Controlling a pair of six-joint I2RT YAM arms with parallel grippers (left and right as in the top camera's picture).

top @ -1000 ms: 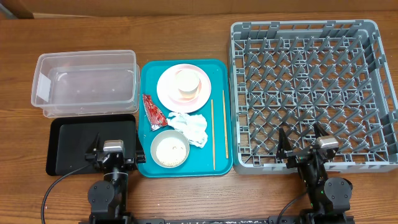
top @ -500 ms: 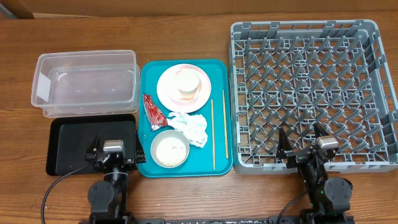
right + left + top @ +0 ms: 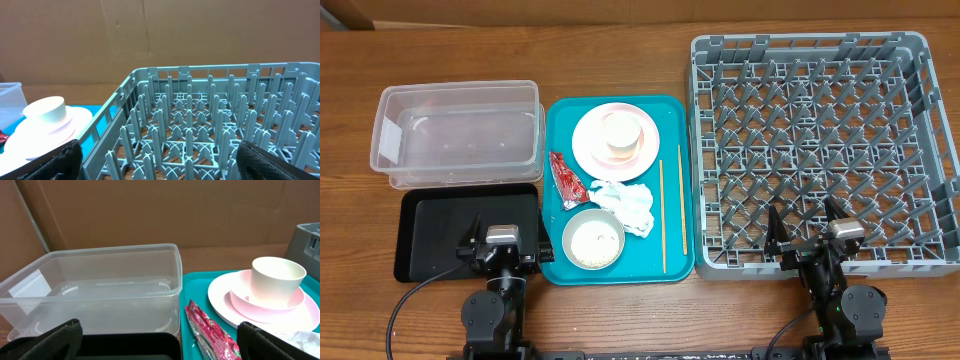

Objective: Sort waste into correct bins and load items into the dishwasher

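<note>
Both pincers, left (image 3: pixel 502 230) and right (image 3: pixel 803 228), stand spread wide and hold nothing, so by my reading the sorting has not begun. The left pincer sits over the black tray (image 3: pixel 430 245), with the clear tub (image 3: pixel 390 130) straight ahead of it. To its right lies the teal tray (image 3: pixel 672 110), which carries the red wrapper (image 3: pixel 567 178), the napkin (image 3: pixel 628 203), a bowl of rice grains (image 3: pixel 592 240), the pink plate (image 3: pixel 590 150) with a cup (image 3: pixel 621 133) on it, and the chopsticks (image 3: pixel 662 215). The rack (image 3: pixel 820 45) stretches ahead of the right pincer, with nothing in it. A likely opening is the wrapper, ahead and to the right of the left pincer. That calls for a low, flat pinch.
</note>
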